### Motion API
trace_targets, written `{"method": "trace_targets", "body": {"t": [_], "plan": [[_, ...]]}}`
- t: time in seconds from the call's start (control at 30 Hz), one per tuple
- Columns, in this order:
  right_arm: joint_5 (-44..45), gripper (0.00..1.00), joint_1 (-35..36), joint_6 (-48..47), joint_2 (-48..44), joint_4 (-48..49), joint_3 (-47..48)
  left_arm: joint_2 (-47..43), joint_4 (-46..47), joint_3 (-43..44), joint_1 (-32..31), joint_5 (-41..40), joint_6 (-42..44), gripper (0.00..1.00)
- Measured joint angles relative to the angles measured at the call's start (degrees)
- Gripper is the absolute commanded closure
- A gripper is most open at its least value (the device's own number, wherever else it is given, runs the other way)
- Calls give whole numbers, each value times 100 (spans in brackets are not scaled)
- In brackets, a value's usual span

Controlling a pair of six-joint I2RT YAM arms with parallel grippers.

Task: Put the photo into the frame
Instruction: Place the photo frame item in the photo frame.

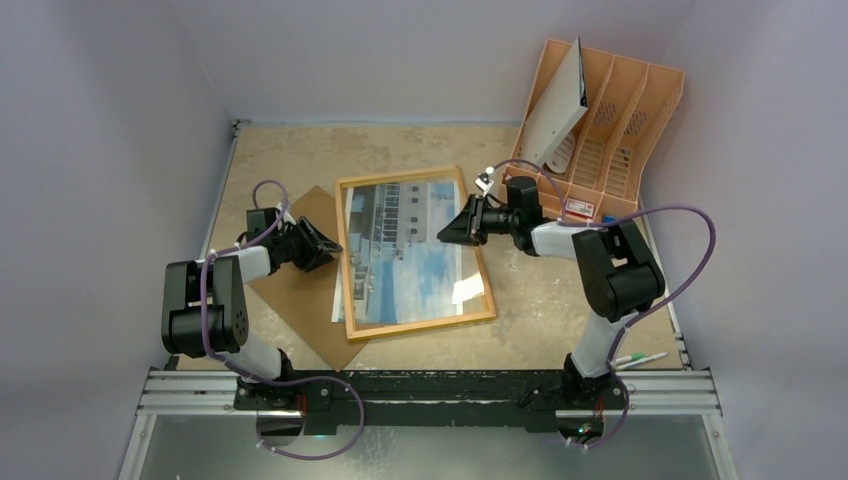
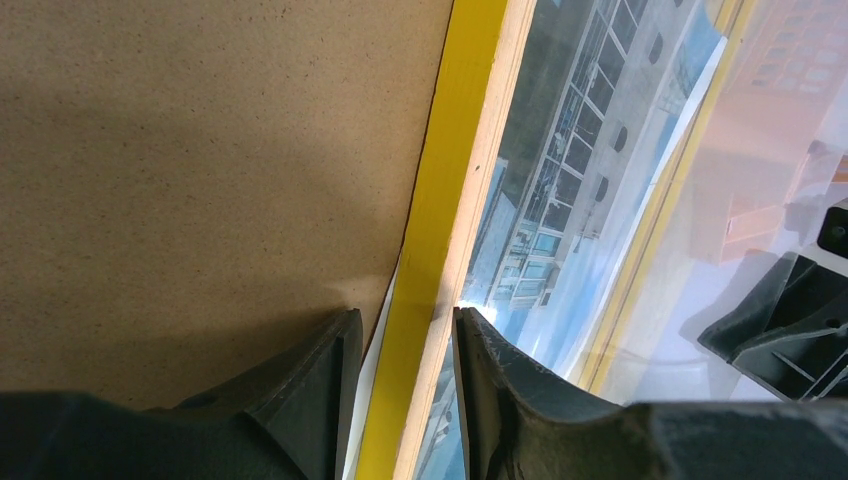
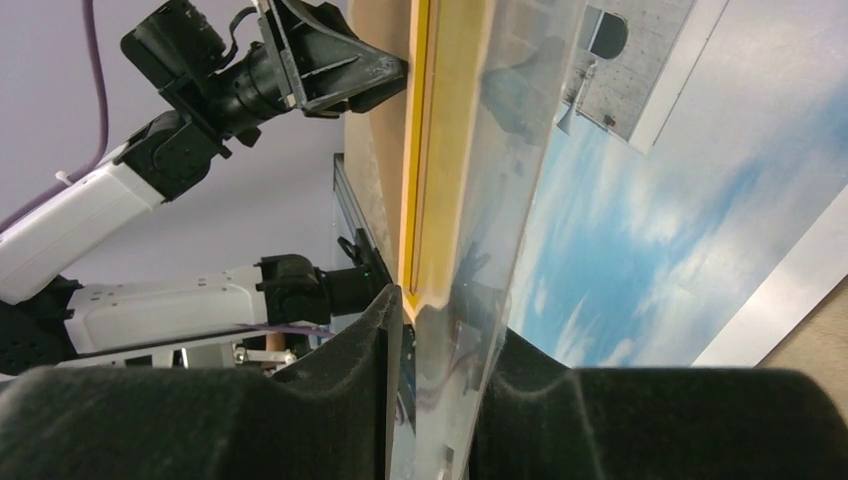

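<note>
The frame (image 1: 415,325) lies wood-coloured back up in the middle of the table, over the photo (image 1: 410,270) of a white building and blue sky. My left gripper (image 1: 325,247) straddles the frame's left rail (image 2: 450,150); its jaws stand narrowly open, with a thin gap on the outer side. The photo (image 2: 570,160) shows beyond that rail. My right gripper (image 1: 447,232) has a clear sheet (image 3: 500,150) between its jaws, above the frame. The photo's sky (image 3: 650,200) lies beside it.
A brown backing board (image 1: 300,300) lies under the frame's left side and fills the left of the left wrist view (image 2: 200,150). A peach file organiser (image 1: 620,110) holding a white sheet (image 1: 555,105) stands at the back right. Pens (image 1: 640,358) lie near the right arm's base.
</note>
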Motion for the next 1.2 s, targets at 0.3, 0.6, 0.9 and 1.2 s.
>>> {"method": "trace_targets", "body": {"t": [0.3,0.6,0.9,1.2], "plan": [[74,42,15,-297,199,-396,142,0,0,0,0,0,-2,58],[361,17,79,-680,216,-901,273,0,-37,24,-2,-2,0,57],[918,14,181,-1067,219,-1685,564,-4,-116,76,-28,-4,9,53],[1810,13,378,-1333,219,-2555,1029,-70,-702,247,-28,-59,151,52]]}}
